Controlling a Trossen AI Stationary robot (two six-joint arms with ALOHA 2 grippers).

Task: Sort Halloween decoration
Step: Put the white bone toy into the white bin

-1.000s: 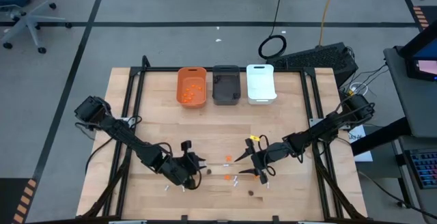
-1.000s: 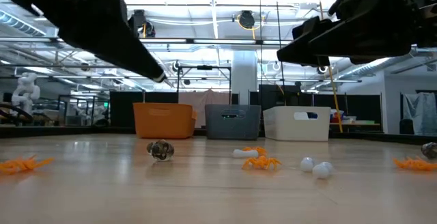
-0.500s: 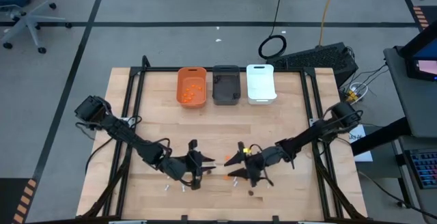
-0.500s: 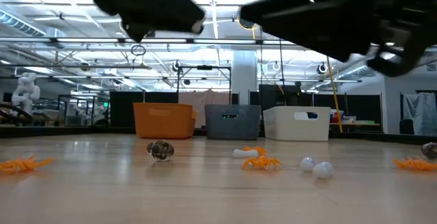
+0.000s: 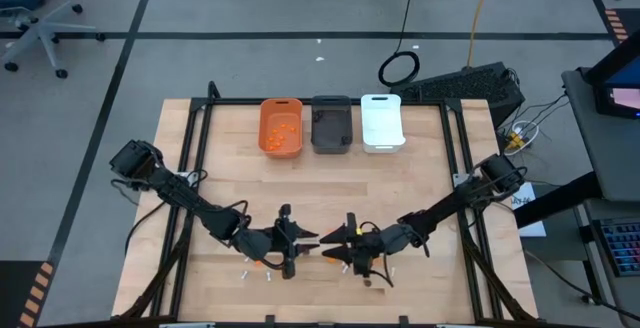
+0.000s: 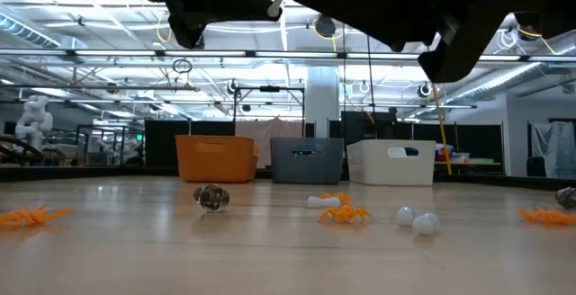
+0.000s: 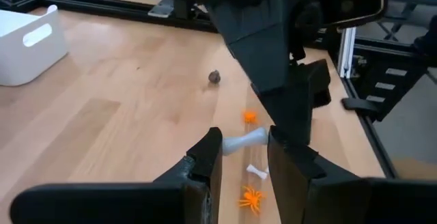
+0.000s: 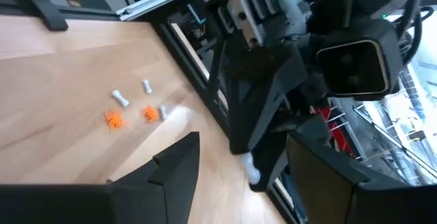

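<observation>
The Halloween decoration lies as small pieces on the near middle of the table: orange blobs [image 6: 342,212], a dark lump [image 6: 211,197] and white sticks [image 5: 243,275]. My left gripper [image 5: 305,238] hangs above them, shut on a white stick [image 7: 243,142]. My right gripper [image 5: 333,245] faces it tip to tip. It is open, with nothing between its fingers [image 8: 179,157], and the stick shows just beyond them. The orange bin [image 5: 281,126], dark grey bin [image 5: 331,123] and white bin [image 5: 381,121] stand at the far edge. My left gripper pinches the white stick [image 8: 250,171] between its two fingertips. The stick lies across the gap between them. The fingers run nearly level and point toward the table's right side. The stick is lifted clear of the table.
Loose pieces lie under and around both grippers, among them an orange one [image 5: 262,261] and a dark lump [image 5: 367,284] near the front edge. Black frame rails [image 5: 195,148] run along the table's left and right sides. Bare wood lies between the grippers and the bins.
My left gripper has risen and tipped up toward level, carrying the white stick clear of the table. My right gripper has moved toward the table's left, up to the left gripper's tip, rolling about its own axis on the way.
</observation>
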